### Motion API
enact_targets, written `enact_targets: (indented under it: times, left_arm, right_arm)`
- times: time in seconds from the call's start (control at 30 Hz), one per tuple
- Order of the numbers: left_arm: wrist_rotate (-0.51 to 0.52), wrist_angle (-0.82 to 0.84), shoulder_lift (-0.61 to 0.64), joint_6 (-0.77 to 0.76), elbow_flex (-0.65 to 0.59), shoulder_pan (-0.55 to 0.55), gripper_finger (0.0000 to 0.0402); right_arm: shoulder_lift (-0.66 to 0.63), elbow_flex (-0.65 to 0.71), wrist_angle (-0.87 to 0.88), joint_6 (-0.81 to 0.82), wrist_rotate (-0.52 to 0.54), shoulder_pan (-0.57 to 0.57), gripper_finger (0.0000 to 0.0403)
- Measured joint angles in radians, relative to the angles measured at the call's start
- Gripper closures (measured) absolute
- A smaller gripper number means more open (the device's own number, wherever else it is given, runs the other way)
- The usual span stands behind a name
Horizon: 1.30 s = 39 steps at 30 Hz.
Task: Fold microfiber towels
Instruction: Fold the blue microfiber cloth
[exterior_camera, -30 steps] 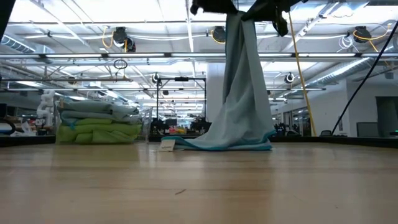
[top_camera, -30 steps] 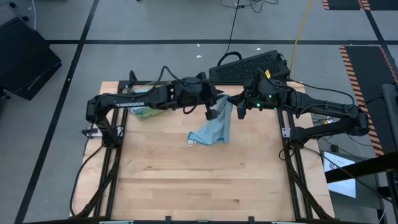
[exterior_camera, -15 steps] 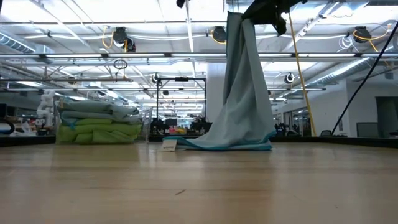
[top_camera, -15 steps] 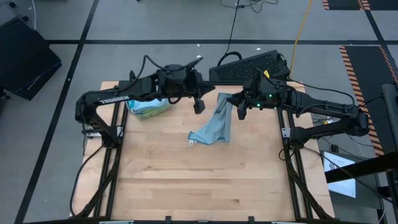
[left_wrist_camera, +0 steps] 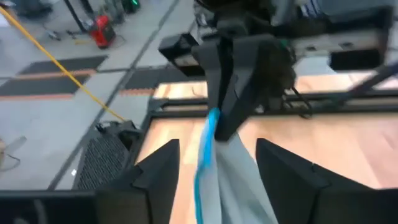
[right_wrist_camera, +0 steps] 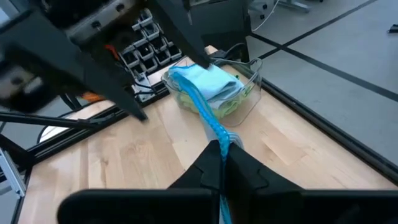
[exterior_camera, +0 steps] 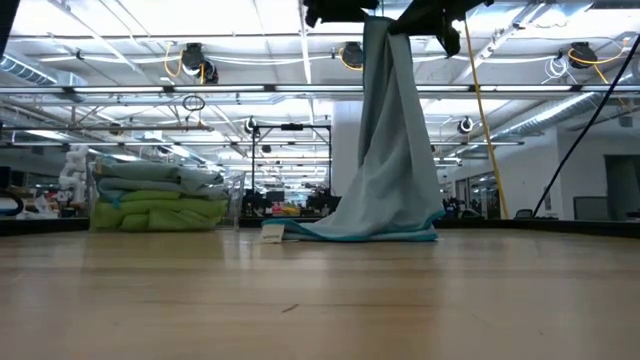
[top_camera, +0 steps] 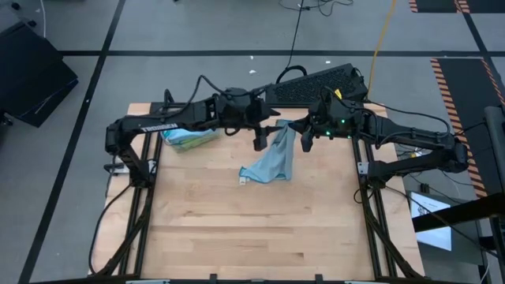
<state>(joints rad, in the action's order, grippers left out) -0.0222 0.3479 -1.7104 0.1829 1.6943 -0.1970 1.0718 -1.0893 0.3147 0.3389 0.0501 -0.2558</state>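
Hanging towel point(exterior_camera: 392, 150), top cut off

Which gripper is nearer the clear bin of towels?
Left. The left gripper hangs between the clear bin and the right gripper, which holds the blue towel farther away.

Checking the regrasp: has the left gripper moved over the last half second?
Yes. In the high view the left gripper has moved right, away from the bin, toward the hanging blue towel.
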Motion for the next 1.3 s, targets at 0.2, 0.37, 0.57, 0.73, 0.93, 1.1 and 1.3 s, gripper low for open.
enact_targets:
  times: [0.2, 0.37, 0.57, 0.73, 0.93, 1.1, 1.3]
  left_arm:
    - [0.050, -0.058, -0.046, 0.003, 0.000, -0.001, 0.0202]
    - [0.050, -0.044, -0.050, -0.002, 0.000, -0.013, 0.0285]
    - [0.053, -0.044, -0.050, -0.030, 0.000, -0.025, 0.0390]
    - [0.058, -0.048, -0.012, -0.053, 0.040, -0.025, 0.0396]
    - [0.005, 0.164, 0.027, -0.046, 0.233, -0.027, 0.0397]
    - [-0.117, 0.400, 0.028, -0.028, 0.415, -0.017, 0.0398]
    - [-0.105, 0.679, 0.021, -0.032, 0.498, -0.002, 0.0398]
  right_arm:
    - [0.000, 0.000, -0.002, -0.005, -0.002, 0.000, 0.0402]
    - [0.000, 0.000, -0.003, -0.014, -0.020, 0.000, 0.0402]
    - [0.000, 0.000, -0.003, -0.023, -0.029, 0.000, 0.0402]
    - [0.000, 0.000, 0.011, -0.060, -0.031, 0.000, 0.0383]
    - [-0.001, 0.015, 0.037, -0.126, -0.155, 0.000, 0.0312]
    - [0.000, 0.132, -0.051, -0.139, -0.328, 0.000, 0.0275]
    - [0.000, 0.366, -0.315, 0.002, -0.444, 0.002, 0.0276]
